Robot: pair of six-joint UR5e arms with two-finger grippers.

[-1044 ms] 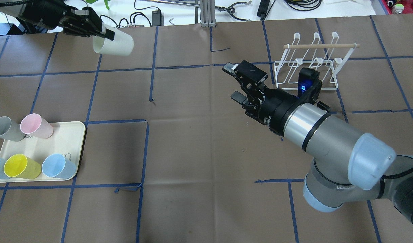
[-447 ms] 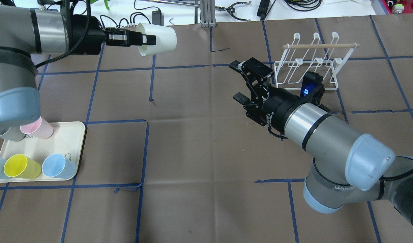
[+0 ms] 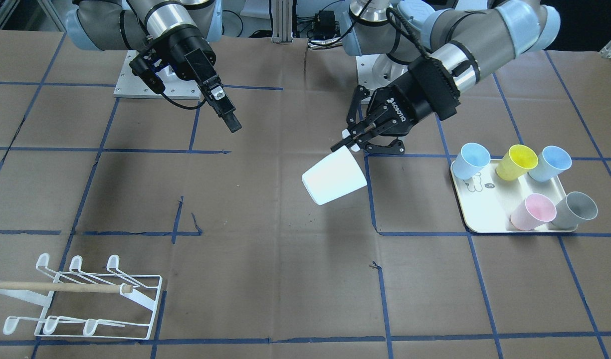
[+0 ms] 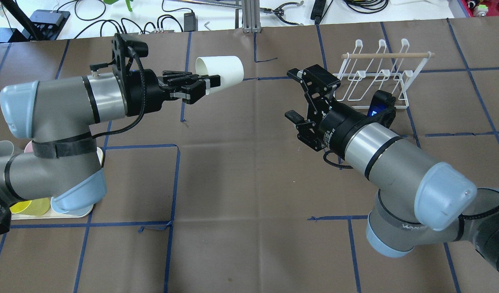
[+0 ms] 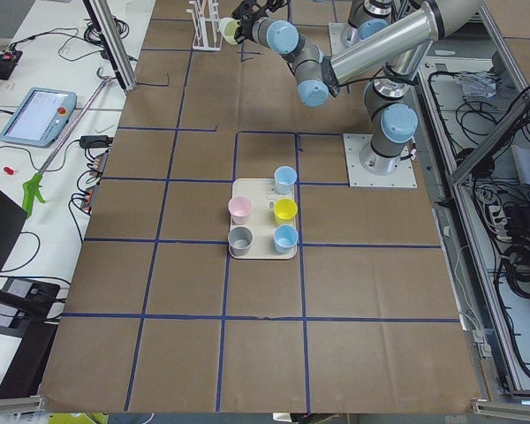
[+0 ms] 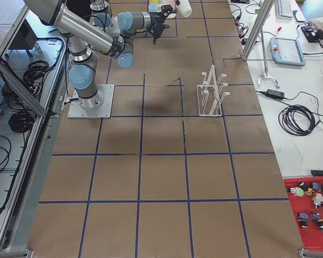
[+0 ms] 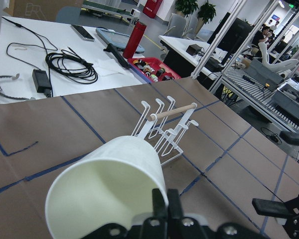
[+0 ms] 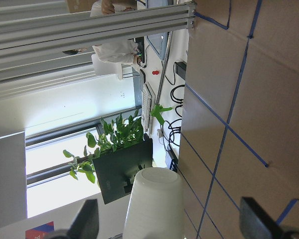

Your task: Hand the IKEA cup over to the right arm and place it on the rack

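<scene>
Handover looked under way: left gripper (image 4: 208,83) clenched the white cup (image 4: 224,70), right gripper (image 4: 292,94) gaped, yet to close round it.

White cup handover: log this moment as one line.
phase: pre-handover | left gripper: shut on white cup | right gripper: open, apart from cup | rack: no cups

cup (image 4: 223,69) white | rack (image 4: 387,55) white and pale wood | table (image 4: 241,171) brown, blue grid lines
</scene>
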